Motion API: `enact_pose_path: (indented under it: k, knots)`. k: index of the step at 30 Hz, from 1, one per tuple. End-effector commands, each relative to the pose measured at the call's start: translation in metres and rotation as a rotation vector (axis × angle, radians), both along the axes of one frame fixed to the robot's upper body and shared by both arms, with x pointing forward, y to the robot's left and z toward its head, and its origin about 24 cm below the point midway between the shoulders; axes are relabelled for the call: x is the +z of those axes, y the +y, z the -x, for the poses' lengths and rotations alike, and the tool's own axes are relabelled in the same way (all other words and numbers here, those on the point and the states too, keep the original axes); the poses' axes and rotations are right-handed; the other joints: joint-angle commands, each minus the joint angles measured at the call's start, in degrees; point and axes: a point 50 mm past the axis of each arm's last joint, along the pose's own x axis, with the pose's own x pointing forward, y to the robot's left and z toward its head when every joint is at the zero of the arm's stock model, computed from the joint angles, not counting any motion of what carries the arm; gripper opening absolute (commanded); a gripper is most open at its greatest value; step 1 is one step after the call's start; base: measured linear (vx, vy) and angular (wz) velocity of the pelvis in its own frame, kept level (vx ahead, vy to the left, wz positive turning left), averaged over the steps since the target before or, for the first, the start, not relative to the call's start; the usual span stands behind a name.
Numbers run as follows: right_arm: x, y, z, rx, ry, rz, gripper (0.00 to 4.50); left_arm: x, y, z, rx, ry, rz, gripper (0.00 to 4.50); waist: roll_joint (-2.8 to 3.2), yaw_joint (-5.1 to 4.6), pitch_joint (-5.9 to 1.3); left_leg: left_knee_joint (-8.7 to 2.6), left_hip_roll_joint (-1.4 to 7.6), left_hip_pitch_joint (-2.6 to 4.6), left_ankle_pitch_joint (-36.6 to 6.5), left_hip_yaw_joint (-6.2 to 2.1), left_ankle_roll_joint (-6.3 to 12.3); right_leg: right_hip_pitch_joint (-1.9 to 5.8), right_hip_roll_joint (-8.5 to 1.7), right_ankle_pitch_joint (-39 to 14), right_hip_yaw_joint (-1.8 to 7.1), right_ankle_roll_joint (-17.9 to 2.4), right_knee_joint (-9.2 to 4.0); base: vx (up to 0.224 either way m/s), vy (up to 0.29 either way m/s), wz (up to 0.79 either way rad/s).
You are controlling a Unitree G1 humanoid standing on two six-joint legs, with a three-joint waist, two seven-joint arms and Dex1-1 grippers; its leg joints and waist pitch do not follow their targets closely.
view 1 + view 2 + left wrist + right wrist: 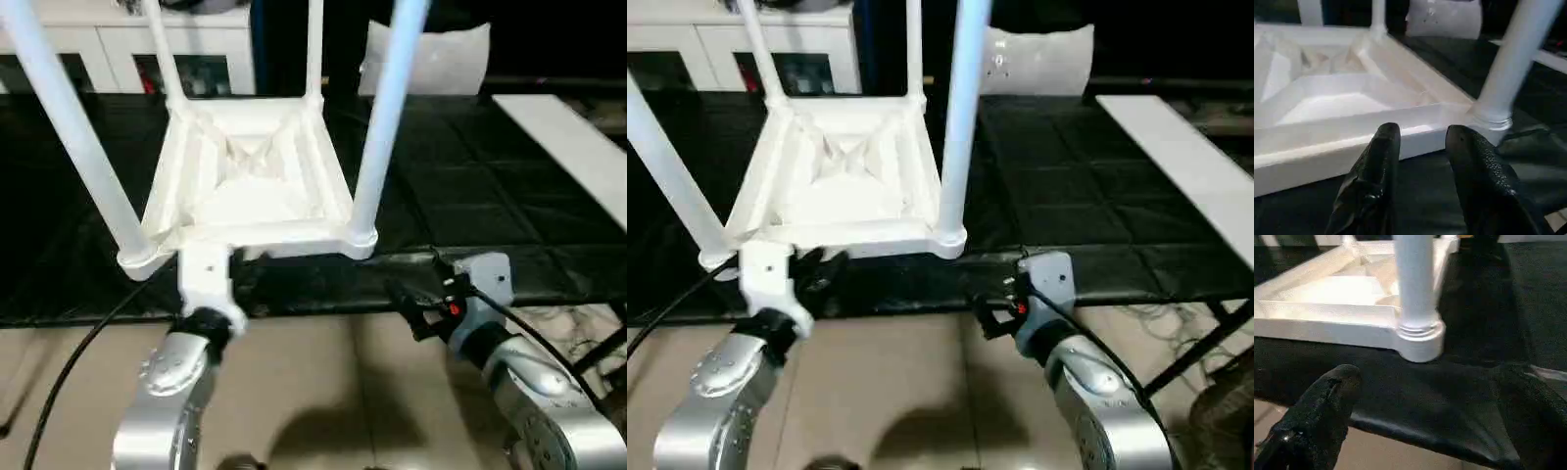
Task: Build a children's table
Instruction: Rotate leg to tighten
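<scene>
The children's table (284, 238) lies upside down on the black mat, its ribbed underside facing up. Four white legs stand in its corner sockets, the near ones at the left (73, 137) and at the right (382, 127). My left gripper (1422, 134) is just in front of the table's near rim, left of the middle. It is open, with nothing between its black fingers (1376, 161). My right gripper (1430, 377) hangs wide open before the near right corner socket (1420, 340), a short gap away and touching nothing.
The black mat (470, 196) ends just in front of the table, with tan floor (323, 382) below it. A white cabinet (118, 49) and a white bag (431, 59) stand behind. A white board (568, 147) lies at the right. A black cable (69, 362) runs by my left arm.
</scene>
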Motion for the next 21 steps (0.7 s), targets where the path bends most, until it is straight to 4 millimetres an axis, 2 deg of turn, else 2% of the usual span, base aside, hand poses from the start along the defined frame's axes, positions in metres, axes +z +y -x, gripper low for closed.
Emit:
enact_pose_path:
  k: [1, 2, 3, 4, 5, 6, 7, 8, 9, 10, 11, 12, 13, 14, 15, 16, 17, 18, 19, 20, 21]
  knots:
    - [0.0068, -0.0006, -0.0006, -0.007, -0.039, 0.004, 4.5, 0.0013, 0.0011, 0.0031, 0.014, 0.0, -0.005, 1.74, -0.41, -0.06, -1.39, -3.11, 3.0, 1.01, -15.56, -0.47, 2.16, 2.49, -7.66, -32.6, 4.23, 9.46, -11.02, -0.026, -0.081, -0.02]
    - [0.0068, -0.0005, -0.0006, -0.007, -0.039, 0.002, 4.5, 0.0015, 0.0013, 0.0038, 0.017, 0.001, -0.004, 1.74, -0.11, -0.42, -1.26, -3.07, 3.05, 2.48, -19.54, -0.09, 1.67, 2.73, -7.73, -39.42, 3.32, 7.59, -12.46, 0.0, 0.0, 0.0]
    - [0.0064, -0.0002, -0.0006, 0.0, -0.04, 0.005, 4.5, 0.0011, 0.0015, 0.0049, 0.019, 0.002, -0.003, 1.74, 0.03, -0.66, -0.75, -3.35, 3.32, 3.17, -21.94, -0.11, 1.63, 2.62, -7.68, -41.45, 2.59, 6.83, -13.06, 0.0, 0.0, 0.0]
    - [0.006, -0.0001, -0.0004, 0.005, -0.04, 0.009, 4.5, 0.0009, 0.0014, 0.0056, 0.019, 0.003, -0.003, 1.74, 0.87, -2.14, -0.14, -3.86, 5.23, 7.63, -35.61, -1.12, 1.2, 1.78, -6.15, -42.14, -2.15, 5.66, -14.11, 0.0, 0.0, 0.0]
    - [0.0059, 0.0002, -0.0003, 0.011, -0.042, 0.012, 4.5, 0.0006, 0.0015, 0.006, 0.019, 0.005, -0.004, 1.74, 1.68, -2.5, 0.03, -6.46, 7.87, 7.42, -42.58, -2.62, 1.25, 2.97, -5.46, -35.91, -3.02, 4.79, -11.25, 0.0, 0.0, 0.0]
    - [0.0056, 0.0008, 0.0, 0.018, -0.045, 0.016, 4.5, -0.0002, 0.002, 0.0066, 0.023, 0.009, -0.008, 1.74, 1.79, -1.5, -0.45, -12.91, 11.22, 2.77, -53.52, -4.33, 0.53, 7.26, -4.25, -14.79, -1.63, 2.7, 2.33, 0.055, 0.045, -0.13]
    - [0.0053, 0.0012, 0.0001, 0.02, -0.045, 0.017, 4.5, -0.0007, 0.0024, 0.0068, 0.026, 0.01, -0.013, 1.74, 1.91, -1.43, -0.24, -13.76, 11.38, 3.64, -55.24, -3.55, 1.51, 6.26, -4.23, -11.36, -0.82, 1.94, 3.13, 0.055, 0.045, -0.13]
    - [0.005, 0.0015, 0.0002, 0.02, -0.045, 0.017, 4.5, -0.0011, 0.0025, 0.007, 0.026, 0.01, -0.015, 1.74, 1.01, -1.57, 0.0, -11.62, 9.82, 6.29, -54.83, -2.07, 2.33, 4.17, -6.23, -14.53, 2.12, 0.61, 1.03, 0.1, -0.022, -0.01]
    - [0.005, 0.0015, 0.0002, 0.02, -0.045, 0.017, 4.5, -0.0011, 0.0025, 0.007, 0.026, 0.01, -0.015, 1.74, -1.07, -2.64, -0.51, -8.31, 6.67, 6.55, -49.92, -1.19, 2.29, 4.34, -7.49, -23.12, 4.15, 0.98, -3.95, 0.138, -0.08, -0.08]
    - [0.0045, 0.0027, 0.0005, 0.031, -0.046, 0.019, 4.5, -0.0013, 0.0037, 0.0071, 0.03, 0.007, -0.02, 1.74, -1.22, 0.43, -0.81, 6.13, 1.5, 0.88, -12.6, 0.79, 4.23, 7.57, -16.12, -57.25, 10.25, 3.37, -15.06, 0.138, -0.08, -0.08]
    - [0.0042, 0.0032, 0.0006, 0.036, -0.046, 0.02, 4.5, -0.0013, 0.0044, 0.007, 0.033, 0.005, -0.022, 1.74, -2.42, 0.1, -0.59, 7.53, 1.62, -1.62, -9.4, -0.03, 5.25, 8.98, -16.3, -56.64, 11.32, 2.39, -14.63, 0.107, -0.056, -0.12]
    - [0.0037, 0.0035, 0.0007, 0.042, -0.048, 0.024, 4.5, -0.0015, 0.0051, 0.0068, 0.037, 0.006, -0.021, 1.74, -2.03, 1.23, -1.47, 6.66, 1.14, -4.4, -5.43, -1.07, 5.05, 11.72, -13.88, -42.22, 9.8, -0.87, -12.58, 0.117, -0.005, 0.03]
    - [0.0033, 0.0034, 0.0007, 0.047, -0.048, 0.033, 4.5, -0.0017, 0.0057, 0.0068, 0.042, 0.008, -0.021, 1.74, -2.41, 1.03, -1.69, 5.75, 0.79, -4.67, -3.61, -0.93, 5.45, 11.85, -11.82, -34.65, 8.68, -2.37, -12.0, 0.117, -0.005, 0.03]
    - [0.0029, 0.0031, 0.0006, 0.049, -0.05, 0.04, 4.5, -0.0018, 0.006, 0.0069, 0.043, 0.009, -0.022, 1.74, -1.53, 1.05, -1.8, 2.62, 0.62, -3.44, 0.4, -0.35, 6.65, 11.58, -9.05, -25.34, 6.07, -4.81, -12.16, 0.147, 0.017, 0.14]
    - [0.0028, 0.003, 0.0006, 0.051, -0.051, 0.044, 4.5, -0.0019, 0.0063, 0.007, 0.044, 0.011, -0.025, 1.74, -0.63, 0.89, -2.06, 0.73, 1.19, -2.24, 2.24, -0.14, 7.06, 11.34, -8.06, -22.4, 4.76, -5.41, -12.19, 0.209, 0.042, 0.18]
    - [0.0027, 0.0031, 0.0006, 0.053, -0.052, 0.041, 4.5, -0.0021, 0.0069, 0.0075, 0.045, 0.012, -0.034, 1.74, 1.59, 0.51, -2.59, -2.39, 2.46, -0.16, 4.38, -0.16, 7.22, 11.46, -6.15, -17.77, 1.58, -3.93, -12.27, 0.209, 0.042, 0.18]
    - [0.0027, 0.0028, 0.0004, 0.052, -0.053, 0.037, 4.5, -0.0023, 0.0074, 0.0081, 0.049, 0.013, -0.037, 1.74, 2.94, -1.49, -2.21, -6.01, 6.47, 3.59, -6.39, -5.16, 10.74, 8.51, -2.93, -14.73, -0.42, -0.64, -7.66, 0.238, 0.068, 0.11]
    - [0.0027, 0.0027, 0.0004, 0.052, -0.054, 0.037, 4.5, -0.0023, 0.0074, 0.0082, 0.049, 0.013, -0.037, 1.74, 2.39, -3.84, -5.12, -5.81, 11.34, 11.96, -6.39, -11.43, 21.36, 1.57, -3.24, -11.16, 0.23, 2.96, 1.16, 0.247, 0.035, 0.01]
    - [0.0026, 0.0022, 0.0002, 0.049, -0.055, 0.036, 4.5, -0.0024, 0.0075, 0.0087, 0.053, 0.012, -0.031, 1.74, 2.3, -4.4, -5.76, -4.81, 11.39, 12.35, 0.02, -12.22, 26.14, -0.11, -3.63, -10.27, 0.47, 5.17, 2.8, 0.247, 0.035, 0.01]
    - [0.0026, 0.0019, 0.0001, 0.047, -0.057, 0.036, 4.5, -0.0026, 0.008, 0.0093, 0.053, 0.013, -0.033, 1.74, 2.41, -4.11, -4.57, -3.92, 9.68, 10.08, 6.76, -9.86, 28.67, -2.33, -4.17, -6.77, 1.13, 8.08, 4.38, 0.234, 0.016, 0.01]
    - [0.0027, 0.0017, -0.0001, 0.045, -0.058, 0.034, 4.5, -0.0028, 0.0084, 0.0096, 0.054, 0.013, -0.036, 1.74, 1.39, -4.88, -4.88, -4.2, 9.52, 9.74, 8.64, -9.07, 29.33, -3.11, -4.41, -4.08, 1.37, 8.98, 4.91, 0.178, 0.003, 0.07]
